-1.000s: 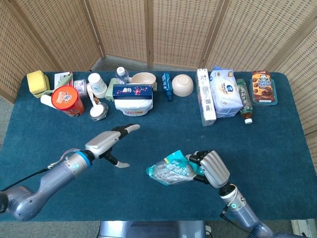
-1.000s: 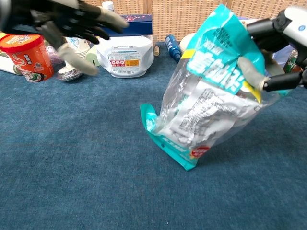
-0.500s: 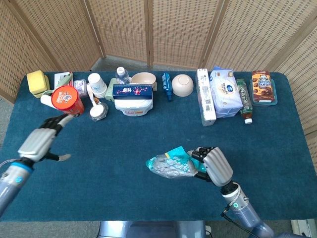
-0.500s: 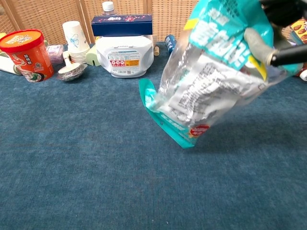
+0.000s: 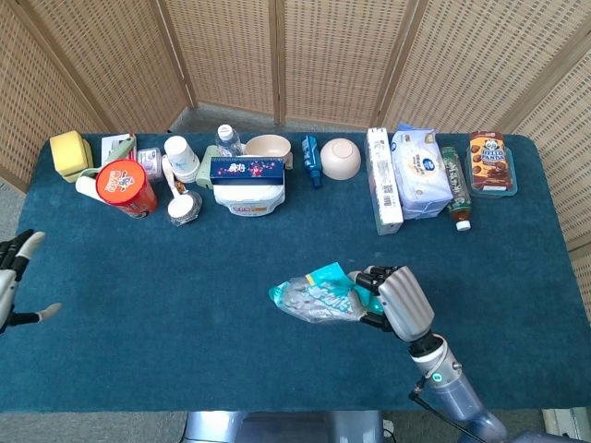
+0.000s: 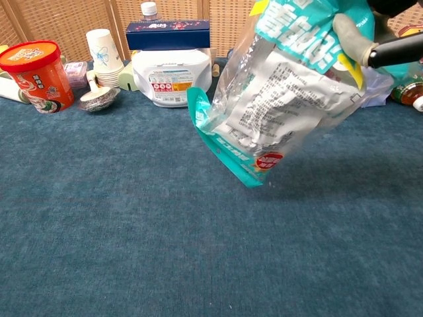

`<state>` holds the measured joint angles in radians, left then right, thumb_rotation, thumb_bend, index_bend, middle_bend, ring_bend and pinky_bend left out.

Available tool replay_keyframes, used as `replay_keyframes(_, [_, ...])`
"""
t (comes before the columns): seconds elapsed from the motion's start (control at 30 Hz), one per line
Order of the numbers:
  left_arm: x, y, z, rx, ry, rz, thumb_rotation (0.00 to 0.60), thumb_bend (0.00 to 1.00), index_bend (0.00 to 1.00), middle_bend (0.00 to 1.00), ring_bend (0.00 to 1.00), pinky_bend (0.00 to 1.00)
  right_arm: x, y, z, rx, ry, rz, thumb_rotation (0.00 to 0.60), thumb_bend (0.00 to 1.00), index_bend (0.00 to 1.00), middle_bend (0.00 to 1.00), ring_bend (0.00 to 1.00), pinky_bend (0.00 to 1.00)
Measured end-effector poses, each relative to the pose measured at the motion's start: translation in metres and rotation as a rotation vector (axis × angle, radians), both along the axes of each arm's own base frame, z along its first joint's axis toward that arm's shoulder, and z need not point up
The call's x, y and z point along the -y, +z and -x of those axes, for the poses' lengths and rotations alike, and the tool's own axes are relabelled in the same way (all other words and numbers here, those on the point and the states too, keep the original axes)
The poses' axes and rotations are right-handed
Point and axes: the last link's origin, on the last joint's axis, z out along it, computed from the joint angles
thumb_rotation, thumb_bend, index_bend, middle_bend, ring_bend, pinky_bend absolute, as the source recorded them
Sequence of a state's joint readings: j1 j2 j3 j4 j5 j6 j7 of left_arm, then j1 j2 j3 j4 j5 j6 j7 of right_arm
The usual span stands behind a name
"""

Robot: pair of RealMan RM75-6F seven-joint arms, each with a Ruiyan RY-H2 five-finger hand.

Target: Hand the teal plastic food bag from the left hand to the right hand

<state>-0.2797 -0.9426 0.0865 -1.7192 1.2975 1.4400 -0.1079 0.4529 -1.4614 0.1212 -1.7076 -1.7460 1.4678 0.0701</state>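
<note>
The teal plastic food bag [image 5: 314, 295] [image 6: 284, 99], clear in the middle with teal ends, hangs in the air above the blue table. My right hand [image 5: 399, 303] grips its upper end; in the chest view only its fingers [image 6: 390, 46] show at the top right edge. My left hand [image 5: 11, 277] is at the far left edge of the head view, fingers spread and holding nothing. It does not show in the chest view.
A row of goods lines the table's far side: an orange tub [image 5: 126, 187], paper cups [image 5: 182, 157], a white box with a blue carton [image 5: 247, 183], bowls [image 5: 340, 158], wipes [image 5: 420, 173], a bottle [image 5: 456, 187], biscuits [image 5: 490, 161]. Wicker screens stand behind.
My left hand has drawn back from the table's middle to the far left edge. My right hand has lifted the bag higher, off the table.
</note>
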Motion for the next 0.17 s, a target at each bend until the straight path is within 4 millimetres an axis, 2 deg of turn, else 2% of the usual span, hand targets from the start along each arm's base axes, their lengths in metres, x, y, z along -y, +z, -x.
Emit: replay_keyframes(0.17, [0.0091,0.0032,0.0026,-0.031,-0.018,-0.096,0.600,0.00,0.00,0.00,0.00,0.00,-0.0007,0.0010,-0.0025,0.016,0.002,0.004,0.600,0.99,0.83,0.79,0.71,0.83])
